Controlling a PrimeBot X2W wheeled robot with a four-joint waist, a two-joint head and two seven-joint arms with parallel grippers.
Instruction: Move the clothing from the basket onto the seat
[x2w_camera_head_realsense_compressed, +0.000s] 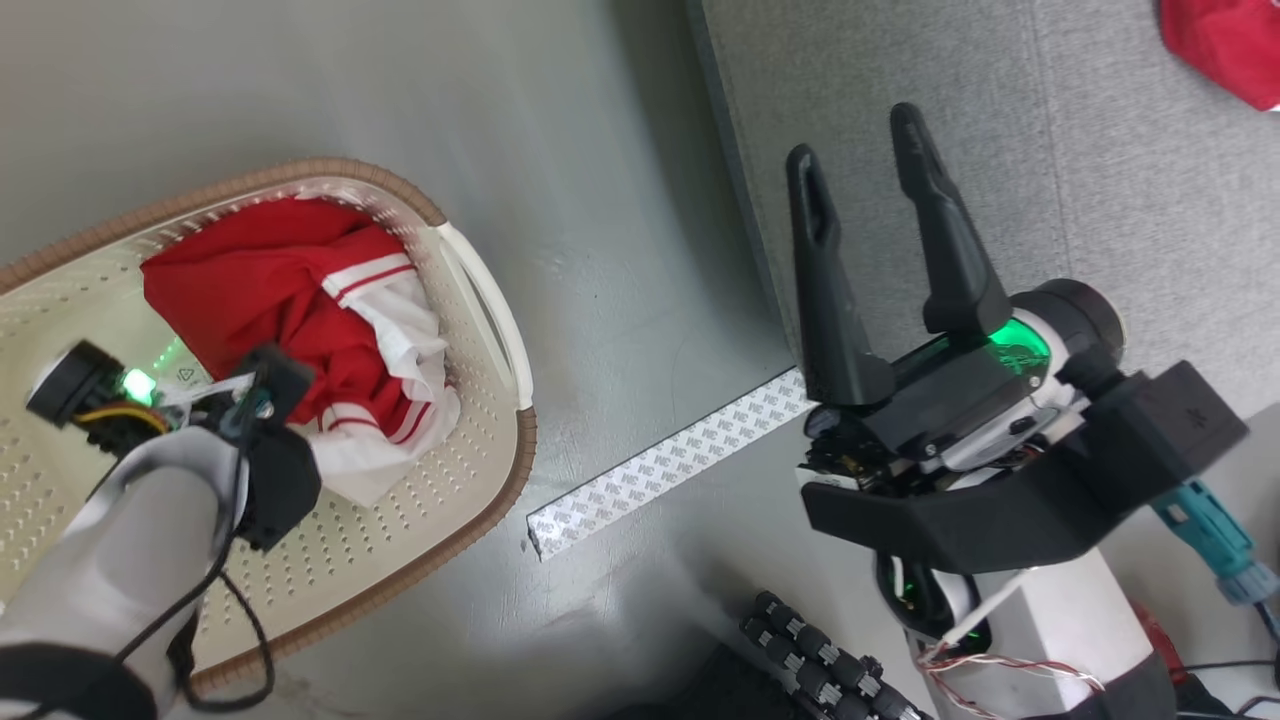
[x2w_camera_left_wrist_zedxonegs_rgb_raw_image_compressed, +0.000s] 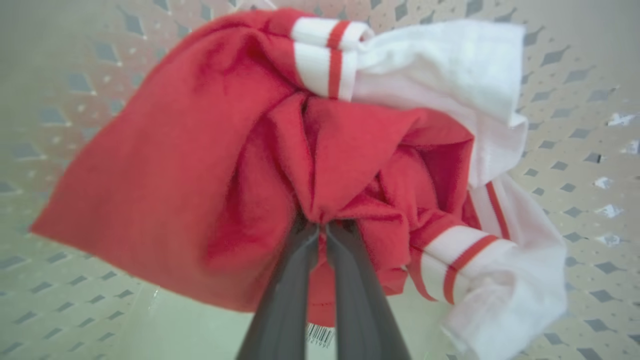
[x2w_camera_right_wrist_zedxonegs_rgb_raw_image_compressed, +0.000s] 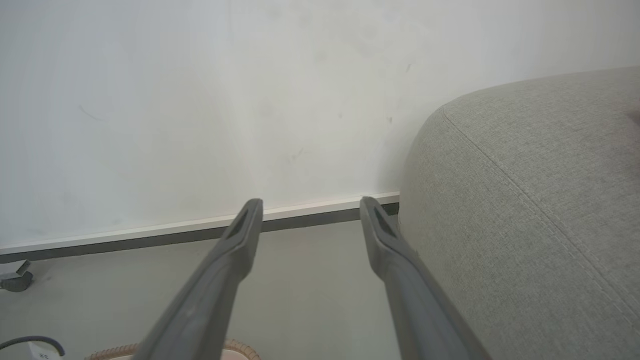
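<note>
Two tools work between a basket and a seat. Left tool (x2w_camera_left_wrist_zedxonegs_rgb_raw_image_compressed: 322, 227): its two long dark fingers (x2w_camera_left_wrist_zedxonegs_rgb_raw_image_compressed: 285, 300) stand almost together, pinching a gathered fold of the red sports garment with white panels and red-striped white trim (x2w_camera_left_wrist_zedxonegs_rgb_raw_image_compressed: 200, 165). The cloth bunches at the fingertips and spreads to either side. In the head view the same garment (x2w_camera_head_realsense_compressed: 270, 290) sits inside the cream perforated plastic laundry basket with a brown woven-look rim (x2w_camera_head_realsense_compressed: 480, 500), towards the wall that carries the white side handle (x2w_camera_head_realsense_compressed: 495, 300). The pale left forearm (x2w_camera_head_realsense_compressed: 130, 560) reaches down over it. Beneath the cloth, in the left wrist view, a barcode sticker (x2w_camera_left_wrist_zedxonegs_rgb_raw_image_compressed: 320, 334) shows on the basket bottom. Whether the garment rests on that bottom or hangs clear of it cannot be told.

Right tool (x2w_camera_head_realsense_compressed: 855, 140): fingers spread wide with nothing between them, held above the edge of the large light grey fabric sofa seat (x2w_camera_head_realsense_compressed: 1050, 180), well apart from the basket. In the right wrist view the parted fingertips point towards a pale wall (x2w_camera_right_wrist_zedxonegs_rgb_raw_image_compressed: 200, 100) and its baseboard (x2w_camera_right_wrist_zedxonegs_rgb_raw_image_compressed: 150, 232), with the seat's rounded corner (x2w_camera_right_wrist_zedxonegs_rgb_raw_image_compressed: 525, 200) just beside one finger.

A second piece of red cloth (x2w_camera_head_realsense_compressed: 1225, 45) lies on the seat at the upper right of the head view. Grey floor (x2w_camera_head_realsense_compressed: 620, 250) separates basket and seat, and a strip of white printed tape (x2w_camera_head_realsense_compressed: 670, 460) lies on it between them.
</note>
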